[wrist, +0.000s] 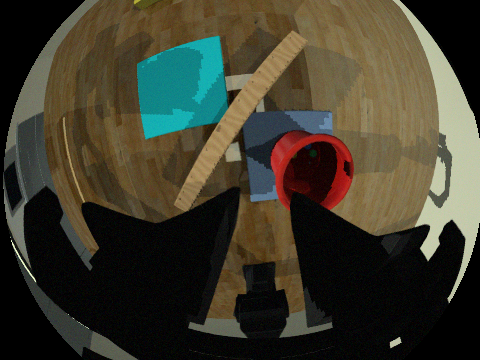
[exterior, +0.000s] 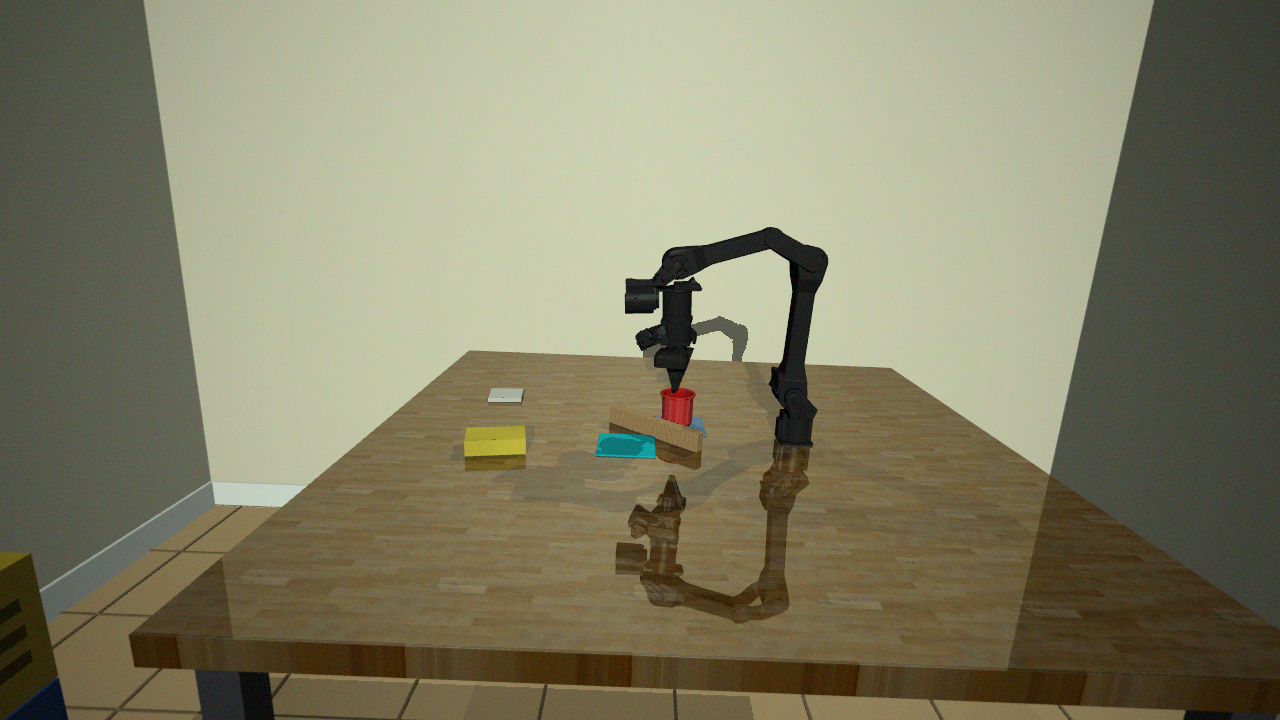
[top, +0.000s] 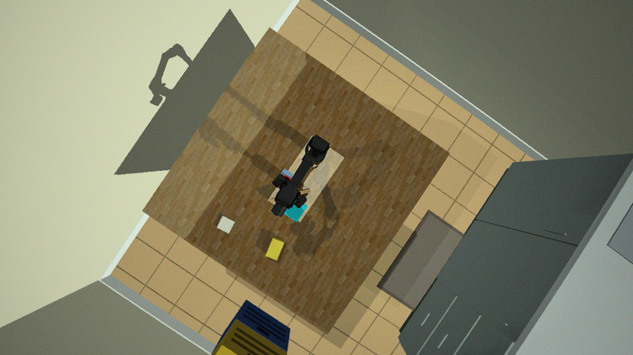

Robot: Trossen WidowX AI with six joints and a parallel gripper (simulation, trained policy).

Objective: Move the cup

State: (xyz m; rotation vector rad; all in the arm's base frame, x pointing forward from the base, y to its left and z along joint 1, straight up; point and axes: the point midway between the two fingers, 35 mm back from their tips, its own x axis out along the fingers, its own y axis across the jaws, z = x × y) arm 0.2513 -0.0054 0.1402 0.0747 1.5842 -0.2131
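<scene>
The red cup stands upright on the blue pad. The wrist view shows a green marble and other small dark shapes inside it; how many is unclear. The arm hides most of the cup in the top view. The cyan pad lies on the other side of the wooden bar and bears nothing. My gripper is partly open and empty, pointing down just above cup height. In the wrist view its right fingertip overlaps the cup's near rim; contact cannot be told.
A wooden bar stands on edge diagonally between the two pads. A yellow block and a flat white block lie farther out. A pale rectangle lies beneath the arm.
</scene>
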